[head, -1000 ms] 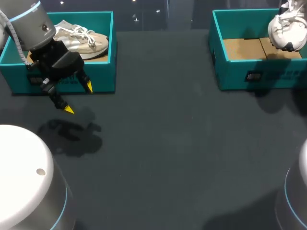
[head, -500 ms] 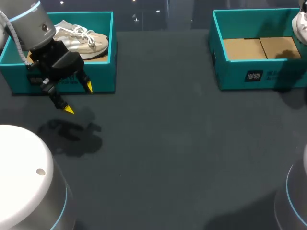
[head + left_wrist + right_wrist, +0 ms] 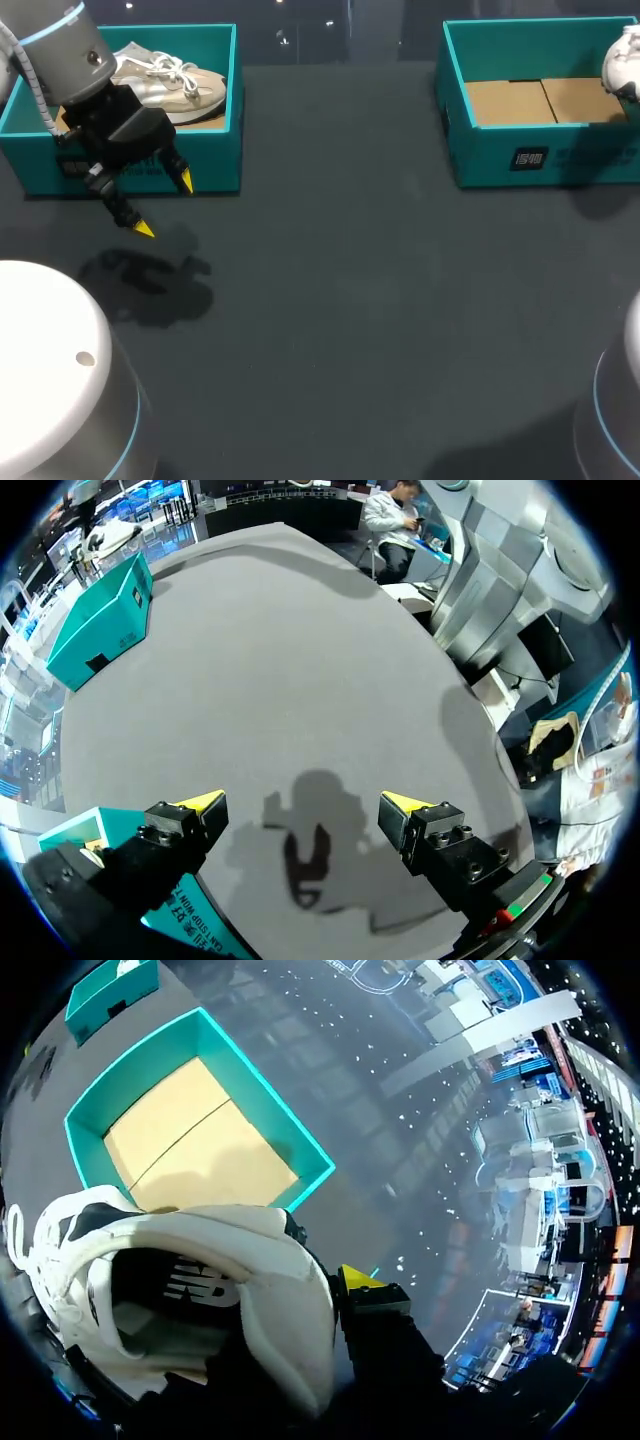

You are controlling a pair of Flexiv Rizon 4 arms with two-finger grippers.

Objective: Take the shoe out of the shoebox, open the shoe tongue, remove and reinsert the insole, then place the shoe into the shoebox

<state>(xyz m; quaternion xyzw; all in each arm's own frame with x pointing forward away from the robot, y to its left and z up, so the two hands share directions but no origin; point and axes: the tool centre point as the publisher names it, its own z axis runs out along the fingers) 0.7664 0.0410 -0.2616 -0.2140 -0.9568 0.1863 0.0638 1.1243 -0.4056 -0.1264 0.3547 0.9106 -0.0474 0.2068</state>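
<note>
Much table (image 3: 350, 300) lies under open left end effector (image 3: 302, 801); right end effector (image 3: 340, 1286) grips shoe (image 3: 200, 1260) by shoebox (image 3: 265, 1088).

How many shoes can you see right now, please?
2: a beige shoe in the left shoebox, which the left arm partly covers; a white shoe in the right gripper above the right shoebox.

Dark table (image 3: 350, 300) carrying two open boxes.
A teal shoebox (image 3: 218, 170) sits at the table's far left corner. A second shoebox (image 3: 580, 160) of the same teal sits toward the far right corner, its brown cardboard floor showing. The two stand well apart, with dark matte tabletop between them and toward the near edge.
</note>
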